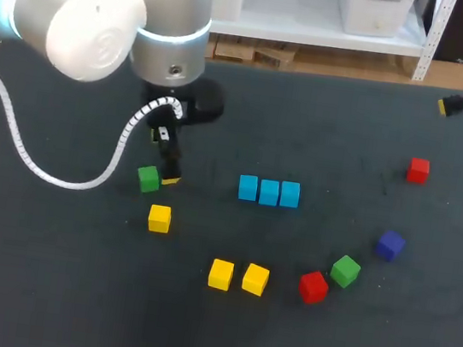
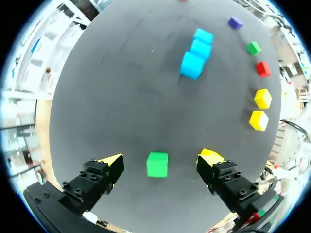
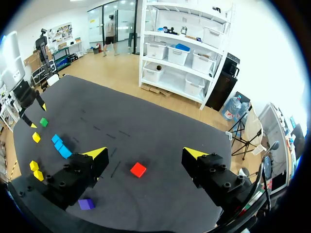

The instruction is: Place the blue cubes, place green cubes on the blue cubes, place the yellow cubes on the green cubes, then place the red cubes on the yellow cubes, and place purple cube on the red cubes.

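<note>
Three light blue cubes point(image 1: 268, 192) lie in a row at the table's middle. My left gripper point(image 1: 160, 176) hangs low over a green cube point(image 1: 148, 179). In the left wrist view that green cube point(image 2: 157, 164) sits between the open fingers of the left gripper point(image 2: 161, 160), touching neither. A second green cube point(image 1: 345, 271), a red cube point(image 1: 313, 286) and a purple cube point(image 1: 390, 245) lie at the right. One yellow cube point(image 1: 159, 218) and a yellow pair point(image 1: 238, 276) lie nearer the front. My right gripper point(image 3: 146, 155) is open, high over another red cube point(image 3: 138, 169).
The left arm's large body point(image 1: 108, 9) covers the table's back left corner, with its white cable point(image 1: 51, 170) looping over the left side. In the head view the right gripper point(image 1: 452, 105) shows at the far right edge.
</note>
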`<state>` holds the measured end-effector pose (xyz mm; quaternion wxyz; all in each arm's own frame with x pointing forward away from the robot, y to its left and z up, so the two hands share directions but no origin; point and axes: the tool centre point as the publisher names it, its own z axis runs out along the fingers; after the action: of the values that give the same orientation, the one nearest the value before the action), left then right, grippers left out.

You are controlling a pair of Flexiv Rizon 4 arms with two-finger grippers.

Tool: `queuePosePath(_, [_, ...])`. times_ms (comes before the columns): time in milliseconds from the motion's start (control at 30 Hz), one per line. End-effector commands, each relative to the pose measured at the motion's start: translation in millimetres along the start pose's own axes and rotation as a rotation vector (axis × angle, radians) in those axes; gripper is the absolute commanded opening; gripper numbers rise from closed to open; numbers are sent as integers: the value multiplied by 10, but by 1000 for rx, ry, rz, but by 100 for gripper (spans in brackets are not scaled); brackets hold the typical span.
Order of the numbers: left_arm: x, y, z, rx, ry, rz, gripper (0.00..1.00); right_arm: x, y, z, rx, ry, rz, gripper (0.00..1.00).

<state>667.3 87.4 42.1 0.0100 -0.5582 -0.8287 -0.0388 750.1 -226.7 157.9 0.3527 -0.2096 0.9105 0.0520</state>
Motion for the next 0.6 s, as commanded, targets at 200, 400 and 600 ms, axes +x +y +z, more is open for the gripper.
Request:
queuePosePath(200, [130, 54, 187, -8, 10, -57, 100, 17, 17, 10, 10, -8, 1, 100])
queuePosePath(400, [160, 125, 278, 1, 23, -62, 100, 17, 17, 10, 10, -8, 1, 100])
queuePosePath(600, [177, 120, 287, 10, 33, -42, 100, 17, 17, 10, 10, -8, 1, 100])
